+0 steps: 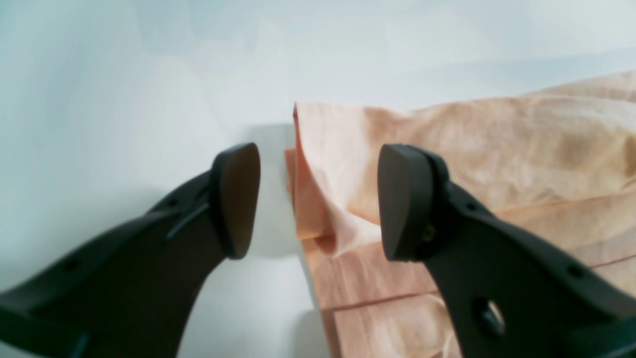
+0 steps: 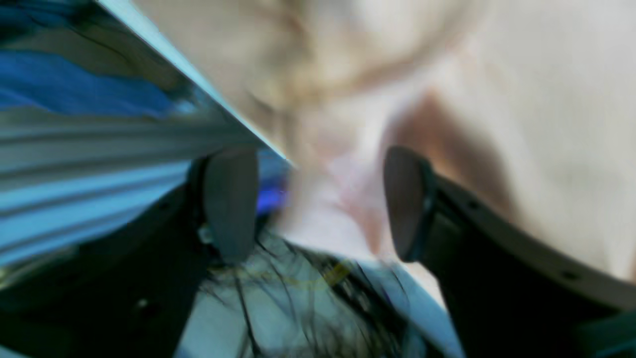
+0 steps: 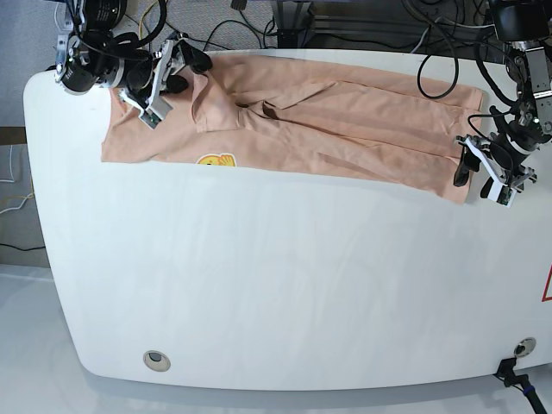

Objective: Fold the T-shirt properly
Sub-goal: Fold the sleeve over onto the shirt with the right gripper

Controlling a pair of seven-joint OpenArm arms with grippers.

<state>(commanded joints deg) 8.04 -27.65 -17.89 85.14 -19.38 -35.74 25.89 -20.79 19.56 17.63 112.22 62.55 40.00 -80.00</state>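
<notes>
Fabric of the T-shirt [image 3: 328,121] stretches in a long folded band along the far edge of the white worktop [image 3: 276,285], yellow print [image 3: 216,160] peeking out underneath. Left gripper [image 1: 318,199] hangs at the band's end, jaws spread, astride the cloth's edge. Right gripper [image 2: 318,204] hovers spread at the other far corner; its view is blurred. Cables [image 3: 259,21] crowd behind.

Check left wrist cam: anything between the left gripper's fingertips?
Yes. The T-shirt's folded corner sits between the open left gripper's fingertips, over bare white table; left wrist view.
</notes>
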